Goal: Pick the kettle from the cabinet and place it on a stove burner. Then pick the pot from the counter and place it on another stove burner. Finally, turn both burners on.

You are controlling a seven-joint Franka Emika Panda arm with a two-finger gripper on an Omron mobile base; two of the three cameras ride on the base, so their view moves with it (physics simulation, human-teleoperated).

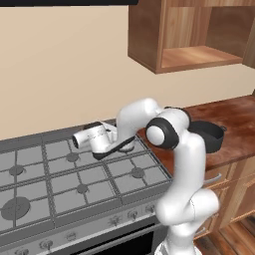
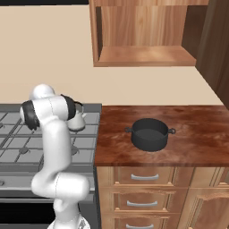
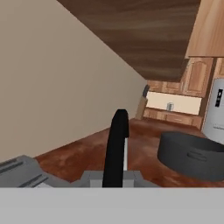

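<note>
Over the grey stove's [image 1: 60,179] back-right grate, kettle [image 1: 95,139] upright, black handle [image 3: 116,148] clamped in closed gripper [image 3: 114,177], with pot [image 2: 150,133] well apart on reddish-brown counter [image 2: 197,138] and open cabinet [image 2: 143,56] bare above.

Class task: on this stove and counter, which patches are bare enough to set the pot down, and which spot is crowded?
Free: the front grates left of the arm, and the counter right of the pot. Crowded: the back-right grate, where the gripper holds the kettle.
</note>
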